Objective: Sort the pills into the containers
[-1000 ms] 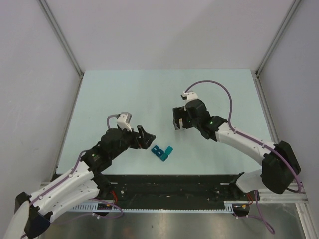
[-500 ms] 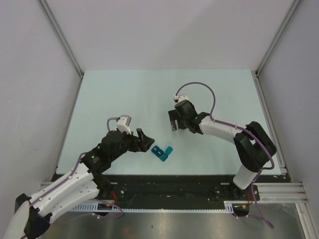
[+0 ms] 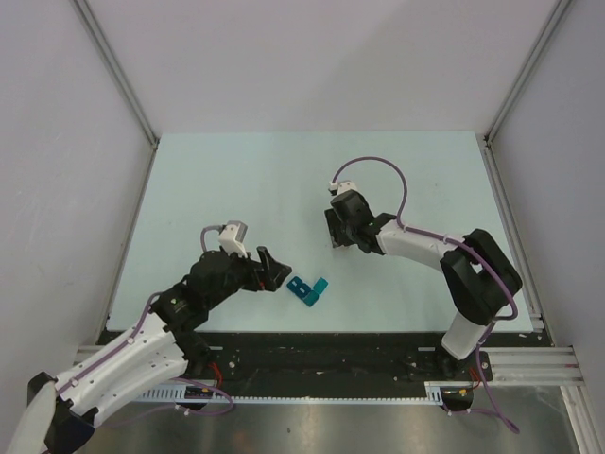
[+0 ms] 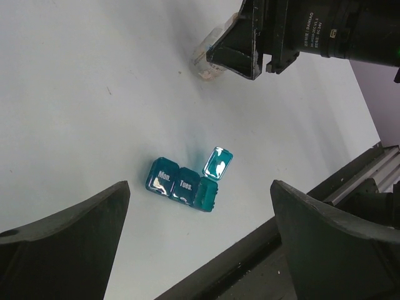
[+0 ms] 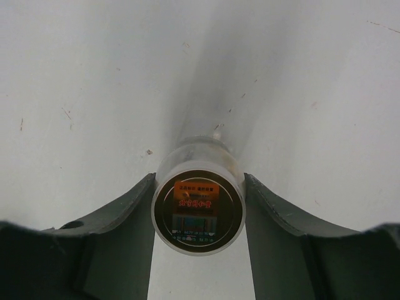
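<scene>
The right gripper (image 3: 333, 238) has narrowed its jaws onto the clear bottle (image 5: 199, 215).

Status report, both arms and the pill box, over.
Left gripper open, short of pill box. Right gripper closed on clear bottle. Pill box end lid open; nothing blocking it.

Pale green table (image 3: 236, 180) enclosed by plain grey walls (image 3: 312, 66).

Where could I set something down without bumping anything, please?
On the table, the far half behind the clear bottle and the left edge are bare. The middle is crowded: pill box, left jaws, right jaws on the bottle.
</scene>
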